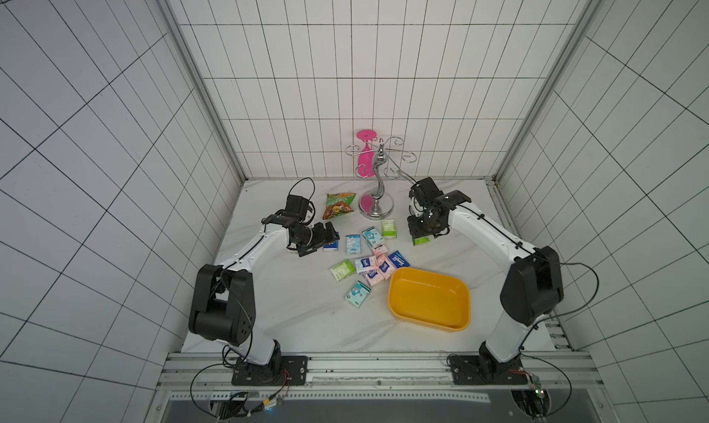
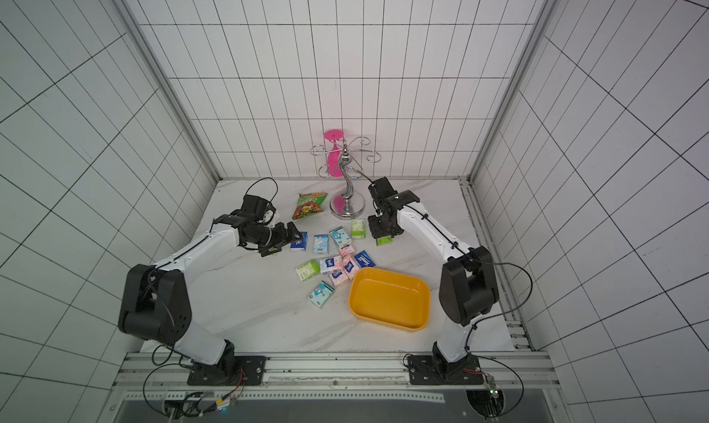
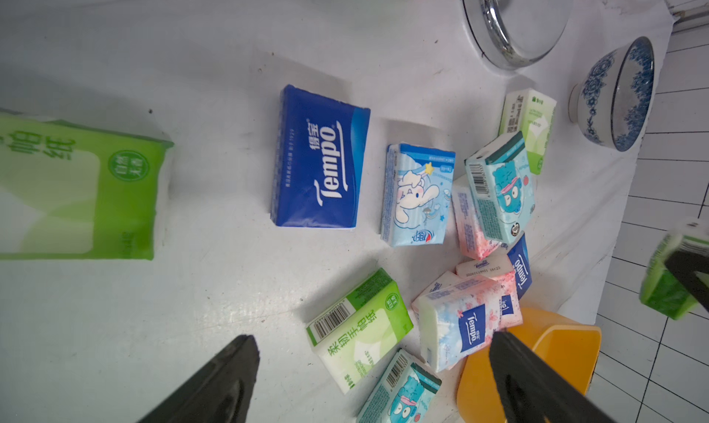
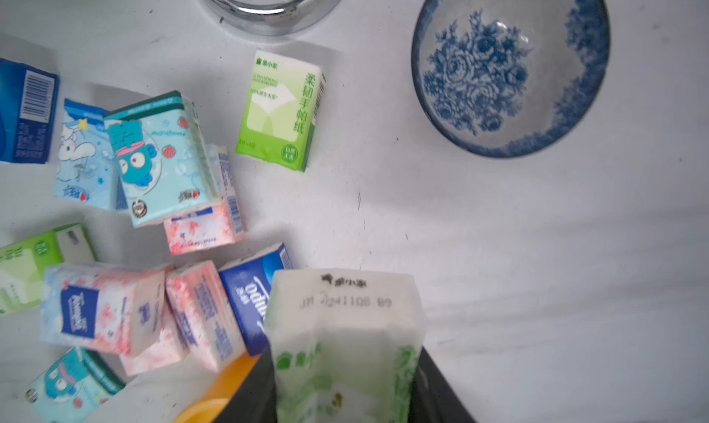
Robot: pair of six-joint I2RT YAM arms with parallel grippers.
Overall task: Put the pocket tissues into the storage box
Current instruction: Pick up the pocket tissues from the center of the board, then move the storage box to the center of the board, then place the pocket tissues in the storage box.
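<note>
Gripping a green-white packet (image 4: 341,309) by its two narrow sides, the right gripper (image 4: 345,394) stands with its jaws partly closed against the wrapper, the printed end poking out ahead of them. In both top views this gripper (image 1: 420,235) points down at the far right of the tabletop (image 1: 291,309), with the packet's green edge showing just below it; the left wrist view suggests the packet is lifted clear of the surface. The left gripper (image 3: 372,338) is spread wide and holds nothing, hovering near a dark blue packet (image 3: 320,160). Between the arms lie the remaining pocket tissues (image 1: 368,265), some scattered singly, several overlapping in a heap just beside the far left corner of the storage box (image 1: 429,302). That box sits near the right arm's side and looks empty. A patterned bowl (image 4: 510,64) and the base of a chrome stand (image 1: 376,206) sit farther back. Step in hand, as judged: carrying the first packet. Next move calls for bringing the right gripper back over the box, low enough to release cleanly, while staying clear of the heap at the rim.
</note>
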